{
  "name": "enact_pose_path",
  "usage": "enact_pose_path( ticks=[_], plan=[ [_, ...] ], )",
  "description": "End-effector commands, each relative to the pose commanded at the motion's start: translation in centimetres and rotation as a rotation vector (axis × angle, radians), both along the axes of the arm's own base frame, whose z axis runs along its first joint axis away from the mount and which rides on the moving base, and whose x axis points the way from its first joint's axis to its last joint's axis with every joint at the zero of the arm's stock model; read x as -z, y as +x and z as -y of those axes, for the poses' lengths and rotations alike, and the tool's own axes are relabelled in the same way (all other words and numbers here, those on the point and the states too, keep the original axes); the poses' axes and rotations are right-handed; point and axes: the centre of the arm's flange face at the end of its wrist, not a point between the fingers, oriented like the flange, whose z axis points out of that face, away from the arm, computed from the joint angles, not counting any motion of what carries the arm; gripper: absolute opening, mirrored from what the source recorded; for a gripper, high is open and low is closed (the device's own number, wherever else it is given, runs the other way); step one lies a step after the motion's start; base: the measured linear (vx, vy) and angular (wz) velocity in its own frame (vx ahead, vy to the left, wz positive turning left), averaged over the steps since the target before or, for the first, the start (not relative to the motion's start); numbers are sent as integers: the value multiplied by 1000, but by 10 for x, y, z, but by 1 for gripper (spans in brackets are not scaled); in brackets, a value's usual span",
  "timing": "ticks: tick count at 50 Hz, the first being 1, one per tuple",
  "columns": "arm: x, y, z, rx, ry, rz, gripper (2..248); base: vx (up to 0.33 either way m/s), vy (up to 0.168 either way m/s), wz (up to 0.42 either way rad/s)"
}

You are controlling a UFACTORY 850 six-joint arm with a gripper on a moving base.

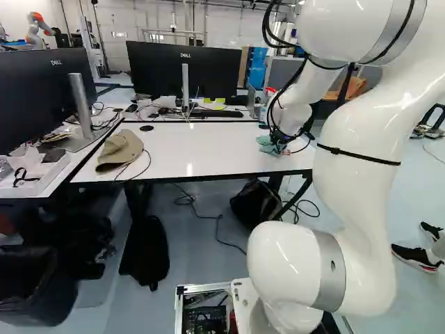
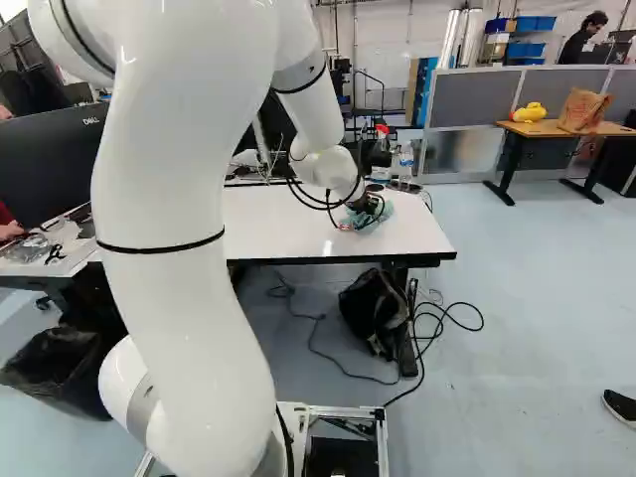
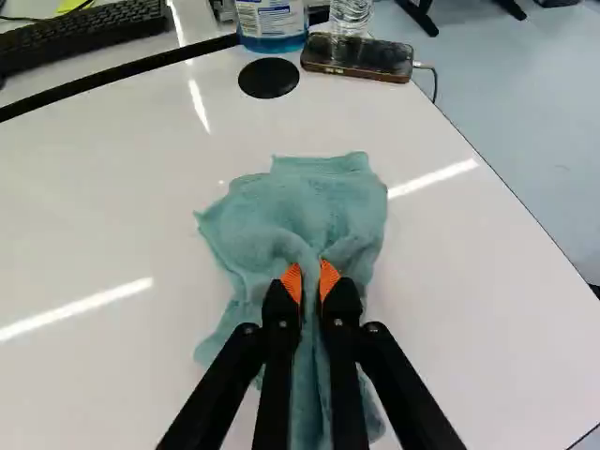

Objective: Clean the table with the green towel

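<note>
Two orange-padded fingers (image 3: 292,281) of my pincer (image 2: 369,206) stand nearly together, with a fold of the green towel (image 3: 305,211) pinched between them. The rest of the towel lies bunched and wrinkled on the glossy white desk (image 3: 103,216), near the desk's right end in the left base view, where a tan cap (image 1: 121,149) rests toward the other end. Ahead of my pincer, beyond the towel, I see a flat black disc (image 3: 269,78), a dark phone (image 3: 356,58) with a cable plugged in, and a bottle of blue liquid (image 3: 272,22).
</note>
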Motion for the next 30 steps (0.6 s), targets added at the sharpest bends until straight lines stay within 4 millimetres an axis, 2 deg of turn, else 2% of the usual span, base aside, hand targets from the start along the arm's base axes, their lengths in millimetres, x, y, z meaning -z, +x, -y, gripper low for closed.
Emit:
enact_pose_path(
  ticks=[14,21,30],
  plan=[
    [0,-5,2,7,3,-8,42,0,0,0],
    [0,-5,11,23,2,-6,42,0,0,0],
    [1,4,24,39,0,0,42,0,0,0]
  ],
)
